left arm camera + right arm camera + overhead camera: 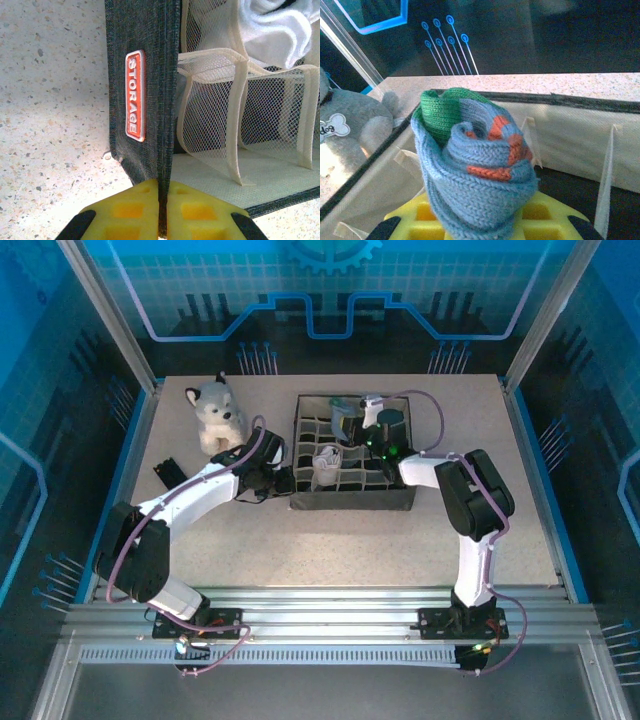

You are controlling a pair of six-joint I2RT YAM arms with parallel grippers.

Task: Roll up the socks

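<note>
A rolled grey-blue sock (475,175) with a green toe and orange-red marks stands between the yellow fingers of my right gripper (480,227), which is shut on it above the far cells of the divided storage box (350,502). From above, that gripper (362,430) hovers over the box's back rows. A bundled white sock (326,462) lies in a cell near the box's left side, and it shows again as the white sock (270,25) in the left wrist view. My left gripper (163,212) is shut on the box's dark fabric wall (145,50) at its left edge.
A grey-white plush husky (217,415) sits on the table left of the box, close to its back corner. A small black object (170,472) lies near the left arm. Mesh dividers (210,115) split the box into small cells.
</note>
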